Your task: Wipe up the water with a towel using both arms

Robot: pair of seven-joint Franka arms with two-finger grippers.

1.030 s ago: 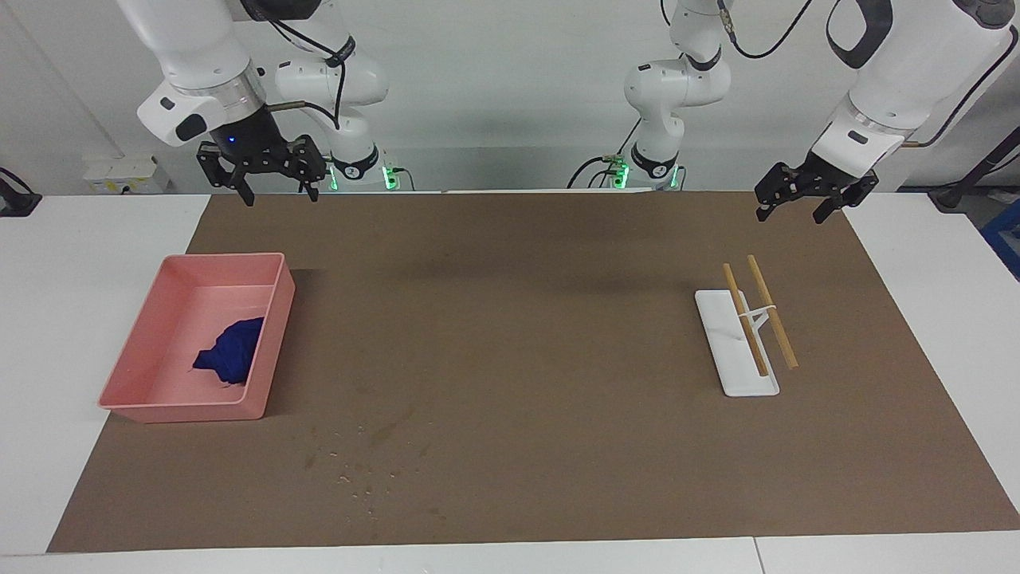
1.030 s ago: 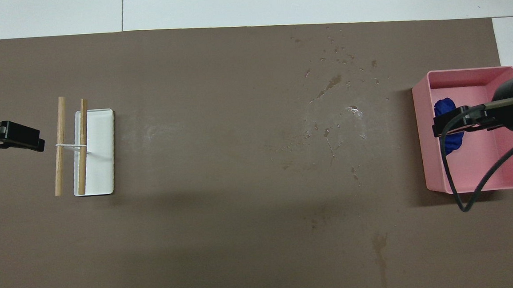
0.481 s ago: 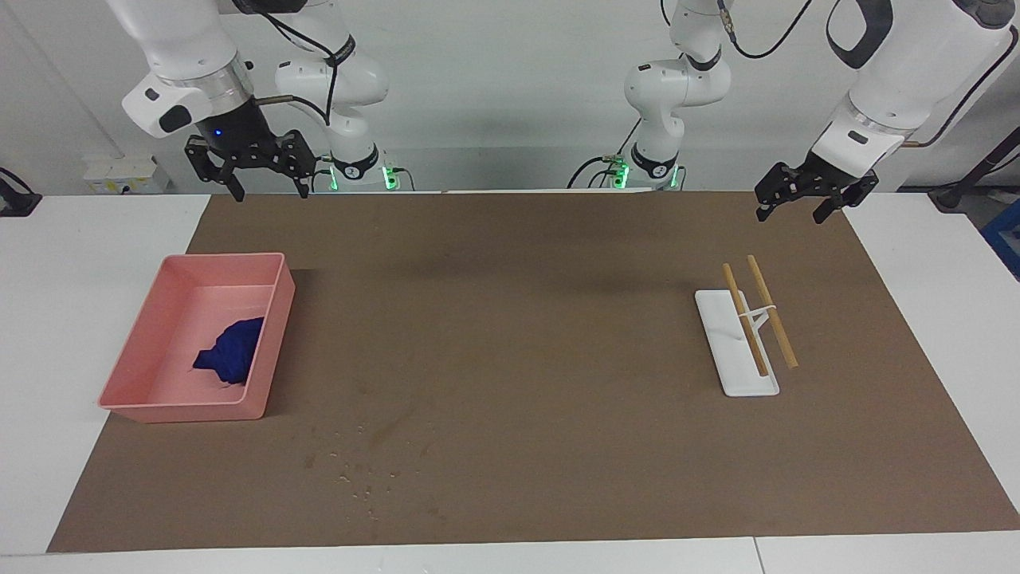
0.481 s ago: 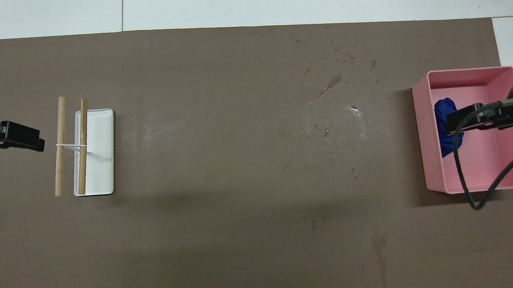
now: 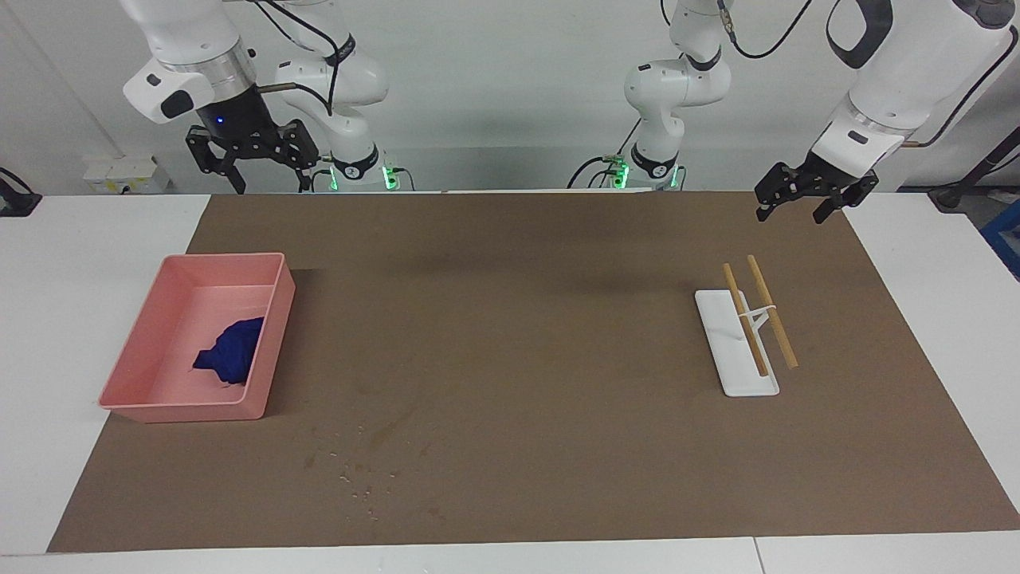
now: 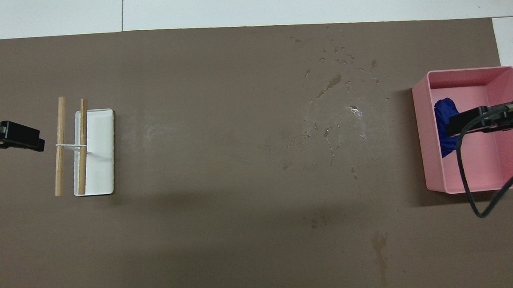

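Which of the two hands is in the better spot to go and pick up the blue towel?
The right hand: it hangs open at the pink tray's end, where the towel lies. The left hand waits over the other end.

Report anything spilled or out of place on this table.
Water is spilled on the brown mat: scattered droplets and damp blotches, farther from the robots than the pink tray. The blue towel lies bunched in that tray, unused.

Robotics lab, two white arms (image 5: 892, 72), brown mat (image 5: 518, 335), white tables (image 5: 56, 263), bare wall
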